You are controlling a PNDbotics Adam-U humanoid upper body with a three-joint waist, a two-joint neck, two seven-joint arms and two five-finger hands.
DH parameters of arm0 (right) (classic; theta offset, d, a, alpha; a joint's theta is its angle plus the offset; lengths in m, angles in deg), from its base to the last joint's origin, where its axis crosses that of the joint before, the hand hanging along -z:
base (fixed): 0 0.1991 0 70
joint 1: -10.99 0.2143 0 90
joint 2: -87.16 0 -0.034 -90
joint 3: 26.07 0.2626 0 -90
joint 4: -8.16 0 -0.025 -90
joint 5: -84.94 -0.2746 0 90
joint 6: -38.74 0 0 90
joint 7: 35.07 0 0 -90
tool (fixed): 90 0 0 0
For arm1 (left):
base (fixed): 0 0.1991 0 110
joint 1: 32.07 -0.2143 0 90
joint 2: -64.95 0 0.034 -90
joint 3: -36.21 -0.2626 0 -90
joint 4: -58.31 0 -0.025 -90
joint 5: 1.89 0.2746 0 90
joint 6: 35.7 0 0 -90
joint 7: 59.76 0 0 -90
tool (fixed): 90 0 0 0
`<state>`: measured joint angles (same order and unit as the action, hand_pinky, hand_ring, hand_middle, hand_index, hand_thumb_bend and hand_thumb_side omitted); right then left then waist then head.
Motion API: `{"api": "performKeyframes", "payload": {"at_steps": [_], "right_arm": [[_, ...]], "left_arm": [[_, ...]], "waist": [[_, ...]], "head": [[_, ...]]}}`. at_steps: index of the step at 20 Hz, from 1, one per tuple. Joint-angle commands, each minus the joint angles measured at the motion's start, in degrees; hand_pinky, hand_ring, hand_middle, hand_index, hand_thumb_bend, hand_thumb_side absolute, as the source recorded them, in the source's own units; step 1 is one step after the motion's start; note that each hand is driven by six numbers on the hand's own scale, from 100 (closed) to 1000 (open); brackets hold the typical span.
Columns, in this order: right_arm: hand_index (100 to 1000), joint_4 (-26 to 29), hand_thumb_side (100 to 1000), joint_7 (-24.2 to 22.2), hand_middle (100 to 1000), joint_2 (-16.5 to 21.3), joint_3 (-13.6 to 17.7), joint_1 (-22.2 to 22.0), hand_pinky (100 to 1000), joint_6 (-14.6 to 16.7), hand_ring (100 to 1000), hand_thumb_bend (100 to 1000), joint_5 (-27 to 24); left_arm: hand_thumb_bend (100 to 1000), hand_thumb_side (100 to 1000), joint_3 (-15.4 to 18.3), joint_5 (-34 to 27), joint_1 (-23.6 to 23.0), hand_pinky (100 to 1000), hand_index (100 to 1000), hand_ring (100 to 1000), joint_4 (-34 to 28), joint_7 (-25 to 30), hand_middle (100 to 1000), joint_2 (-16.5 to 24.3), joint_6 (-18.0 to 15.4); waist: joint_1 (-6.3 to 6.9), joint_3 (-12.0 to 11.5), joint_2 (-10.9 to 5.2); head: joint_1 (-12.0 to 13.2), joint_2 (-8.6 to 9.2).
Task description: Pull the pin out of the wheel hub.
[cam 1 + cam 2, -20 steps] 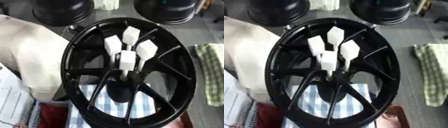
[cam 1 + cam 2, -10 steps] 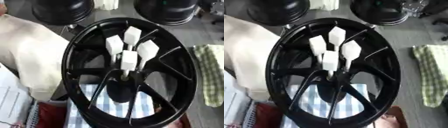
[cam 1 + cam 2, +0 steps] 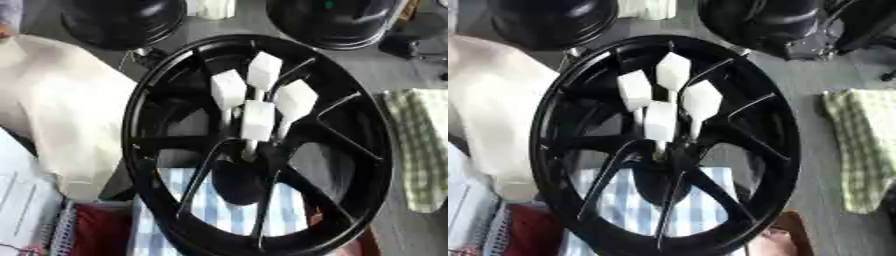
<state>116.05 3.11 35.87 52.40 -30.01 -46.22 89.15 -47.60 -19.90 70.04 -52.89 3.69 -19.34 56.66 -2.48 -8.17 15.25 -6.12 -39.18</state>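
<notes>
Wheel hub (image 3: 262, 145), black, spoked, fills the middle of both views and stands tilted, its lower rim over a blue-and-white checked cloth (image 3: 219, 210). Four white pins with blocky heads stand in the centre of the hub, thin stems running down toward the middle boss: one at upper left (image 3: 228, 90), one at top (image 3: 264, 71), one at right (image 3: 296, 100), and one lowest and nearest (image 3: 258, 121), its stem reaching the hub centre. All four sit close together, heads nearly touching; all remain seated in the hub.

The right robot hand shows at the upper right of both views, open and empty; the left shows in neither view, so nothing can be said of its fingers or of any hold.

Around the hub: pale cream cloth or bag (image 3: 61, 105) bulks against the hub's left rim. Two more dark round wheels lie beyond it, one far left (image 3: 122, 22), one far right (image 3: 337, 20). Green checked towel (image 3: 424, 150) lies on the grey surface to the right, apart from the rim. Red item (image 3: 92, 227) and white papers (image 3: 22, 200) at lower left.
</notes>
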Motion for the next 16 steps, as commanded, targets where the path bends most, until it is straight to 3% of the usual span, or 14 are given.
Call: {"api": "performKeyframes", "payload": {"at_steps": [1, 16], "right_arm": [[758, 0.87, 431, -0.15, 749, 1.01, -1.04, 1.33, 856, 0.6, 776, 265, 0.04], [766, -7.44, 313, -0.15, 740, -2.91, -10.16, 6.76, 853, 3.71, 780, 384, 3.93]], "left_arm": [[305, 708, 0.11, 0.38, 0.61, 768, 781, 728, -0.89, 0.19, 654, 1.82, -0.02], [303, 712, -0.18, 0.23, 0.93, 768, 780, 730, -0.71, 0.55, 655, 1.64, 0.14]], "waist": [[0.07, -0.04, -0.68], [-0.32, -0.67, -0.61]], "head": [[0.17, 0.46], [-0.48, -0.79]]}}
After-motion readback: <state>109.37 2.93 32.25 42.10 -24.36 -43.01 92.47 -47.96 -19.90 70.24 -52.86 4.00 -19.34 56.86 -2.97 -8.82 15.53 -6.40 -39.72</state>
